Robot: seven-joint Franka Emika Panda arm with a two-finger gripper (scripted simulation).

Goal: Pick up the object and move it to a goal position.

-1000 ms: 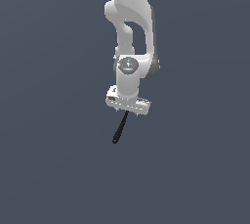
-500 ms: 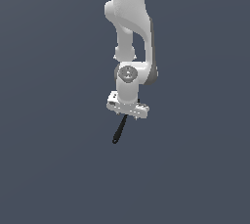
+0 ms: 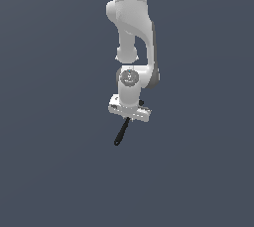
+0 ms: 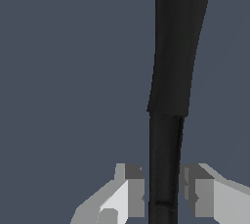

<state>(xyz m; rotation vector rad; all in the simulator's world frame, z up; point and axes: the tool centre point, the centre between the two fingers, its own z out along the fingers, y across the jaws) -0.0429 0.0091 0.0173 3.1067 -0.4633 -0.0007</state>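
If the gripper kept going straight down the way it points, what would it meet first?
Nothing visible: the gripper holds the thin black rod, and beyond it only plain grey background shows. Depth is unclear.

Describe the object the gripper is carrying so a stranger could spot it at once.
Start at the white arm hanging down the middle of the exterior view and follow it to the gripper at its lower end. The rod sticks out below it, slanting down toward the exterior view's left, pinched between the fingers. It is the only black thing against the plain grey backdrop, thin and thicker toward its free end.
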